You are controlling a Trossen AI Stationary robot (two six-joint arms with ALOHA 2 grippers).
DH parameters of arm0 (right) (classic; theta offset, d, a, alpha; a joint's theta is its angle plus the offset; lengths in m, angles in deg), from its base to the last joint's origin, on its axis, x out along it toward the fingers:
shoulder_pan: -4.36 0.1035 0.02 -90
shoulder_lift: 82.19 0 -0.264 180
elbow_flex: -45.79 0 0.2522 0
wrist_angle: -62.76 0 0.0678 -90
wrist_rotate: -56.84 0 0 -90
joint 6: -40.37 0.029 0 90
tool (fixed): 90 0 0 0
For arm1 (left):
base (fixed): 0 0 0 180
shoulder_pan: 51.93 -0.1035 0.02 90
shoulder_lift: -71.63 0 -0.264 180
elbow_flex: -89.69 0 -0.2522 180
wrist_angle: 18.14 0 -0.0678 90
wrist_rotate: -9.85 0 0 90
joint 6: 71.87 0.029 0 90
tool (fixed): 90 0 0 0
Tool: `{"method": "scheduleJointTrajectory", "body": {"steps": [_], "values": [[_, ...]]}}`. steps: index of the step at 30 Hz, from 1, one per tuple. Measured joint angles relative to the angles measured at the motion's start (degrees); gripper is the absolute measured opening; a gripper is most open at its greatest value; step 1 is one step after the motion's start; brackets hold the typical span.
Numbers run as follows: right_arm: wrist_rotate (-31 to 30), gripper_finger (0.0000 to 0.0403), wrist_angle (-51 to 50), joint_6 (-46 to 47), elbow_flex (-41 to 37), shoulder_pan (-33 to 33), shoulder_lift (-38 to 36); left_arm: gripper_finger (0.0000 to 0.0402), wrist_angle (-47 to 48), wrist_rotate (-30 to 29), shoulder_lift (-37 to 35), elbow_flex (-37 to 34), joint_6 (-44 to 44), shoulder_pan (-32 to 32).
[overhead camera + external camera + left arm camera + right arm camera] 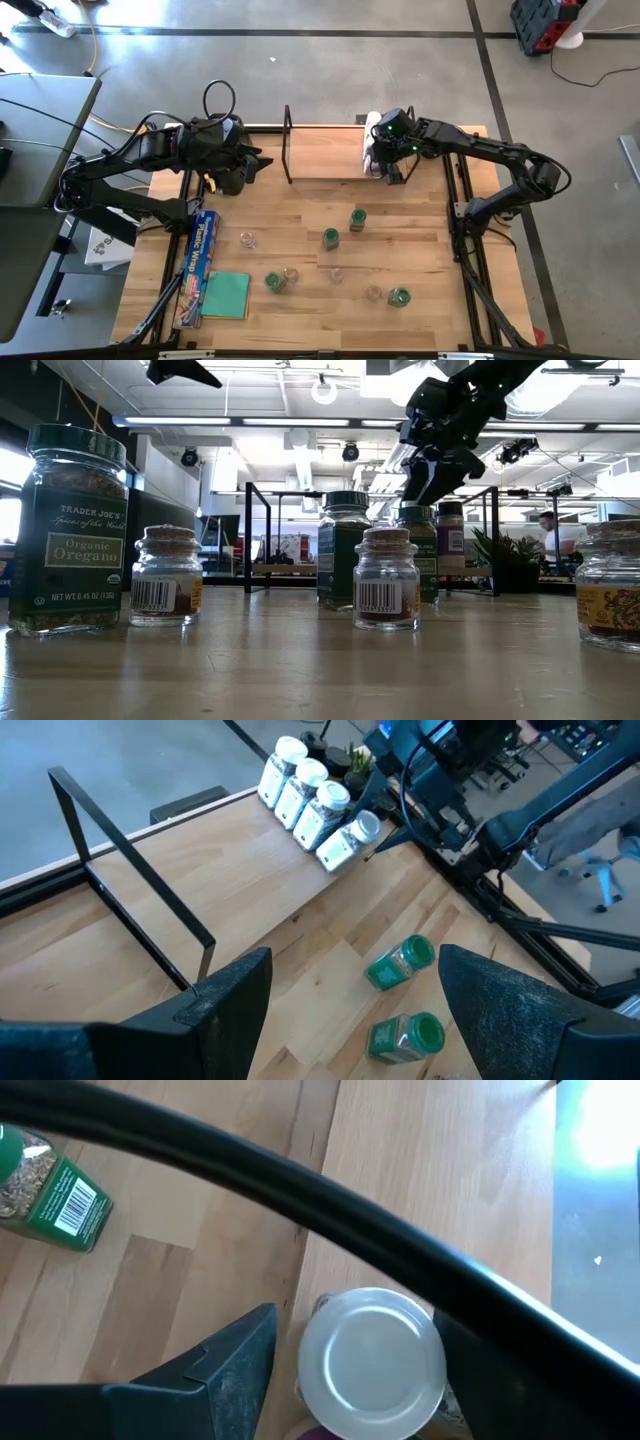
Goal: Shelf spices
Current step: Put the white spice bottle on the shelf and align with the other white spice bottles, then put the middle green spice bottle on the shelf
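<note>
The shelf (325, 150) is a light wooden board with black end frames at the table's far side. Several white-lidded spice jars (310, 795) stand in a row on its right end. My right gripper (384, 168) hangs over that end, pointing down, open, with the row's nearest jar (372, 1360) between its fingers. My left gripper (262, 165) hovers open and empty above the shelf's left end frame (130, 870). Several green-lidded jars (330, 238) and clear jars (247, 240) stand upright on the table in front of the shelf. My right gripper comes from above with one finger on each side of the white-lidded jar, which stands upright on the shelf board. A gap shows between one finger (240, 1370) and the jar's lid (310, 1350). A black cable partly hides the other finger, so I cannot tell whether it touches.
A blue box of wrap (203, 250) and a green pad (227, 295) lie at the table's near left. A small plant (352, 760) stands behind the jar row. The shelf's left and middle are bare board. A person (548, 525) sits far behind the table.
</note>
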Motion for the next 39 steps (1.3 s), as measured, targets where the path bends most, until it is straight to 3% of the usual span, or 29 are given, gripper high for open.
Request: {"method": "scheduleJointTrajectory", "body": {"steps": [20, 29, 39], "values": [[-3.04, 0.0268, -5.11, -1.68, 8.99, 0.55, -0.13, 0.0282, -0.22, 0.0, -0.02, 0.0, -0.02, 0.02], [-1.74, 0.0268, -10.34, 9.72, 18.79, 3.8, -0.15, 0.0282, -0.18, -0.49, -0.02, 0.0, 0.39, 0.02], [1.61, 0.0268, -9.24, 27.53, 19.23, 13.31, -0.02, 0.0282, -0.18, -1.57, -0.01, 0.0, 1.7, 0.02]]}}
